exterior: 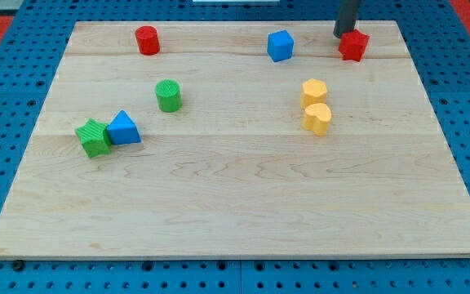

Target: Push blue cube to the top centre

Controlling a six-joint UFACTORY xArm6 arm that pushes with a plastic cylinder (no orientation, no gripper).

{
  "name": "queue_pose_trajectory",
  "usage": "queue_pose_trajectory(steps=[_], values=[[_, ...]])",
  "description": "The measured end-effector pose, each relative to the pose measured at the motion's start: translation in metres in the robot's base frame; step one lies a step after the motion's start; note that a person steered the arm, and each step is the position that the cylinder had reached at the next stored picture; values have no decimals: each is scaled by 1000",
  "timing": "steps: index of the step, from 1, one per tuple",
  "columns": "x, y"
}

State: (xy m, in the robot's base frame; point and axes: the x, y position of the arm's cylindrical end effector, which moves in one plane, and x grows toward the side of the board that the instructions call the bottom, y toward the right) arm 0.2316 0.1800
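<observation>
Blue cube (280, 46) sits near the upper edge of the wooden board (235, 196), a little right of the frame's centre line, standing free of every other block. To its right, in the upper right of the frame, a red block (353, 46) of star-like outline lies just under the dark rod; my tip (343, 35) meets the board at that block's upper left corner, touching it or very nearly so, and well apart from the blue cube. The arm carries no pincer, only this plain rod, so nothing is held.

Below and to the right of the cube, two yellow blocks stand in contact, one yellow block (314, 91) above the other yellow block (317, 118), the upper hexagonal, the lower heart-shaped. In the upper left of the frame a red cylinder (146, 40) stands alone near the top edge. A green cylinder (168, 95) stands left of centre. At middle left, a blue triangular block (123, 129) touches a green block (94, 137) of star-like outline. Around the board lies a blue perforated table (6, 98).
</observation>
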Motion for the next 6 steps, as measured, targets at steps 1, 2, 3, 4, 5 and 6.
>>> queue_pose_trajectory(steps=[1, 2, 3, 4, 5, 6], values=[[17, -15], [28, -39], [28, -72], [28, -106], [28, -131], [26, -91]])
